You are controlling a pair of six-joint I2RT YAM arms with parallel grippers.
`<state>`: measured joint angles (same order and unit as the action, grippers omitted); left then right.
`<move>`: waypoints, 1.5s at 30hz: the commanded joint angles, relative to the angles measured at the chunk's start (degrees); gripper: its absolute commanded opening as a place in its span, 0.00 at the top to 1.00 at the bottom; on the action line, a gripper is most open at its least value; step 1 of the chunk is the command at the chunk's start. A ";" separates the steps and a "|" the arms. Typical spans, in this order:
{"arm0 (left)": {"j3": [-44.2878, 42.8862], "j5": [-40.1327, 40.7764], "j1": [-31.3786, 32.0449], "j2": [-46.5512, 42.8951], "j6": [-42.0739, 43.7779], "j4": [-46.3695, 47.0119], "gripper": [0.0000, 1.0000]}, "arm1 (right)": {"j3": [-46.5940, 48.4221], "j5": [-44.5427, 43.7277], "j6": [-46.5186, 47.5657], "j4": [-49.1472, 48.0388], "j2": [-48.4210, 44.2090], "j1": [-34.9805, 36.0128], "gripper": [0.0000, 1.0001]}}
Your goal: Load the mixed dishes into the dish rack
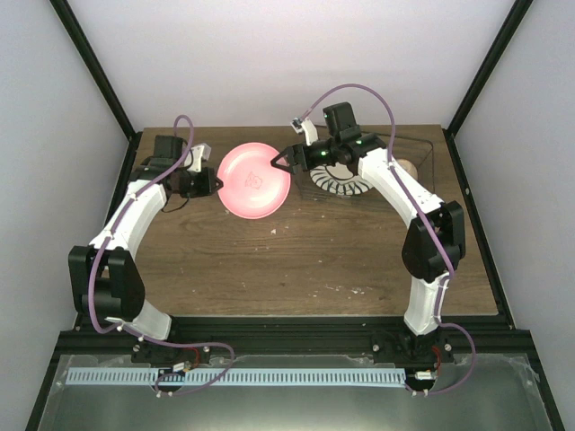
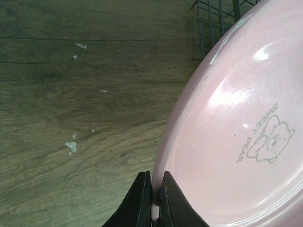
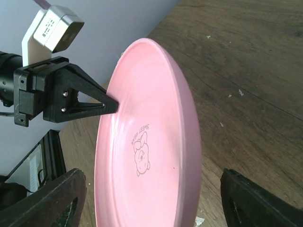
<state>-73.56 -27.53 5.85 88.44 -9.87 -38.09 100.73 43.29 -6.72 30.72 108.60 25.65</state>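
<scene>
Worktop: dark wood-grain board (image 1: 296, 260), pale walls around it, a few white flecks on the grain.
Left pincer (image 1: 216, 182): pressed together on the left rim of the round pink plate with a small bear print (image 1: 254, 180); I see one black finger (image 2: 142, 203) on each face of the rim.
Pink plate: held at mid-worktop between my two arms, printed face up, its far edge just beside the rack.
Right pincer (image 1: 286, 162): spread wide at the plate's right edge; I see no contact.
Rack: thin dark wire basket (image 2: 213, 19) at the far right.
Striped plate: white with black radial stripes (image 1: 340, 186), under my right arm; cannot tell if it sits inside the rack.
</scene>
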 commanded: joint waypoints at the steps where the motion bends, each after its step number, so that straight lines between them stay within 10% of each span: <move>1: -2.72 -1.67 1.20 1.39 -1.10 3.10 1.00 | 0.34 2.47 0.30 -1.20 1.64 1.17 0.24; 12: -3.80 -1.40 1.88 2.08 -2.08 3.80 1.00 | 1.95 3.51 2.65 0.81 2.53 1.25 0.77; 18: -3.78 -0.82 2.05 2.36 -2.43 4.12 0.99 | 3.42 0.34 4.38 2.60 2.13 1.25 0.88; 26: -5.01 0.85 1.98 1.68 -1.88 2.33 0.50 | 9.48 -12.69 9.71 9.40 1.58 1.25 0.94; 31: -8.91 1.50 1.13 0.91 -0.96 -0.47 0.01 | 13.92 -21.33 13.43 13.31 0.92 1.15 0.99; 45: -9.06 15.06 -5.90 1.88 -5.18 -1.36 0.00 | -1.94 -46.47 23.75 13.09 -14.41 1.07 0.99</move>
<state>-81.62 -18.96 -0.03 89.17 -14.20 -38.30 101.82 6.87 13.04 46.48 99.83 26.46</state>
